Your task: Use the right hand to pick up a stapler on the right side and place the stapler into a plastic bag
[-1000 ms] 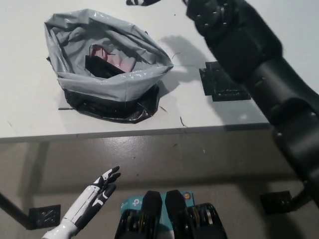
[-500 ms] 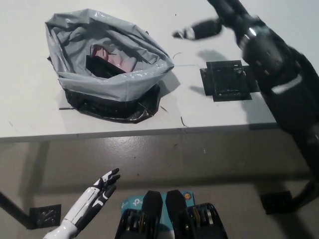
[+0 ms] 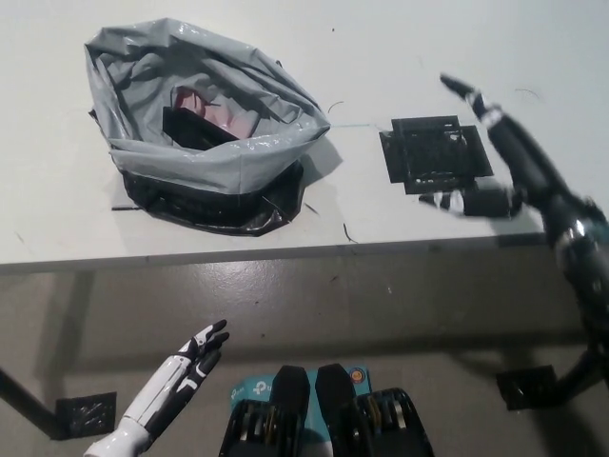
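Right, we see the right robot hand (image 3: 509, 162) spread open, empty; the bag (image 3: 219, 162), a dark shape (image 3: 195, 129) inside, perhaps the stapler, lies well to its left; left robot hand (image 3: 193, 365) idles open below.

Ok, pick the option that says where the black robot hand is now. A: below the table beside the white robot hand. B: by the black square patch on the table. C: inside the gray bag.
B: the right robot hand hovers open at the black square patch, apart from the gray bag.
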`<action>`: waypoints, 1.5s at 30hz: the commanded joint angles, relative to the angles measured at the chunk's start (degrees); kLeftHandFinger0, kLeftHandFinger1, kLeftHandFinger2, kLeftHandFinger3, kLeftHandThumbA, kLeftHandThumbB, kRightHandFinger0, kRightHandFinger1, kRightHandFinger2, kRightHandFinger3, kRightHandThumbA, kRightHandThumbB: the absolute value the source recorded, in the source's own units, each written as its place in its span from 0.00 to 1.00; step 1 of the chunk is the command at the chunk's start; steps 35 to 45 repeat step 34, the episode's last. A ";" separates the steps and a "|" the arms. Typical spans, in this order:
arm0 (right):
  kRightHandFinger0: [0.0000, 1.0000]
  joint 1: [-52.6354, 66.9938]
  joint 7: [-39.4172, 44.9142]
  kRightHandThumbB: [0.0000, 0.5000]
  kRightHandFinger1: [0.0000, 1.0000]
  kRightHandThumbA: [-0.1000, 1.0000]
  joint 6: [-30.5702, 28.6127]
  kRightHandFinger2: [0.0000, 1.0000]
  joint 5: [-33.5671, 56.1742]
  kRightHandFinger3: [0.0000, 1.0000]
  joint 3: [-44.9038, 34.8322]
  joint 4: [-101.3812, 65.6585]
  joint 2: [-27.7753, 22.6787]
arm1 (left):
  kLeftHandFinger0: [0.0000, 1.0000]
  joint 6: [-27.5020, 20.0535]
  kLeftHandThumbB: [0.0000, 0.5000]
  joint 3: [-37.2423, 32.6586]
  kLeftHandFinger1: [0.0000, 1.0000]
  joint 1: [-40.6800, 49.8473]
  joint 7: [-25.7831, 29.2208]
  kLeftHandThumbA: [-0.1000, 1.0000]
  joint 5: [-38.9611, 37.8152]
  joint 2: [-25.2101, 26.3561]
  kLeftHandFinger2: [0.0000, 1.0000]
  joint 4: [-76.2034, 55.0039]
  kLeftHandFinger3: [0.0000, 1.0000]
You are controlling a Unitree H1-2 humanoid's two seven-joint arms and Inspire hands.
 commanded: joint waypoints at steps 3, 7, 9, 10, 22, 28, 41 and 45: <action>1.00 17.86 -4.07 0.67 1.00 0.98 -4.15 1.00 14.75 1.00 -6.58 -48.64 1.02 | 1.00 -3.39 0.42 3.73 1.00 -4.25 0.93 1.00 -5.67 -0.32 1.00 -1.30 1.00; 1.00 22.75 -5.52 0.59 1.00 1.00 -9.47 1.00 12.44 1.00 -4.95 -43.07 5.07 | 1.00 -3.29 0.43 4.01 1.00 -4.20 0.77 1.00 -5.97 -0.39 1.00 -1.18 1.00; 1.00 24.43 -5.91 0.57 1.00 1.00 -11.62 1.00 12.69 1.00 -4.79 -39.72 6.62 | 1.00 -3.55 0.43 3.99 1.00 -4.08 0.82 1.00 -5.71 -0.40 1.00 -1.06 1.00; 1.00 25.60 -6.55 0.48 1.00 1.00 -14.12 1.00 11.67 1.00 -4.84 -35.93 7.79 | 1.00 -3.80 0.42 3.93 1.00 -3.91 0.81 1.00 -5.48 -0.33 1.00 -1.06 1.00; 1.00 26.38 -6.68 0.41 1.00 0.91 -19.90 1.00 12.76 1.00 -9.38 -4.32 15.96 | 1.00 -4.37 0.38 4.00 1.00 -2.69 -0.09 1.00 -5.98 -0.67 1.00 -1.12 1.00; 1.00 26.07 -3.19 0.34 1.00 0.79 -20.96 1.00 16.60 1.00 -11.01 4.91 16.85 | 1.00 -4.86 0.39 4.17 1.00 -1.59 0.10 1.00 -5.69 -0.58 1.00 -1.36 1.00; 1.00 26.36 -1.33 0.39 1.00 0.83 -20.64 1.00 18.87 1.00 -11.47 7.31 16.68 | 1.00 -5.36 0.41 4.21 1.00 -0.56 0.15 1.00 -6.28 -0.87 1.00 -1.04 1.00; 1.00 26.36 -1.33 0.39 1.00 0.83 -20.64 1.00 18.87 1.00 -11.47 7.31 16.68 | 1.00 -5.36 0.41 4.21 1.00 -0.56 0.15 1.00 -6.28 -0.87 1.00 -1.04 1.00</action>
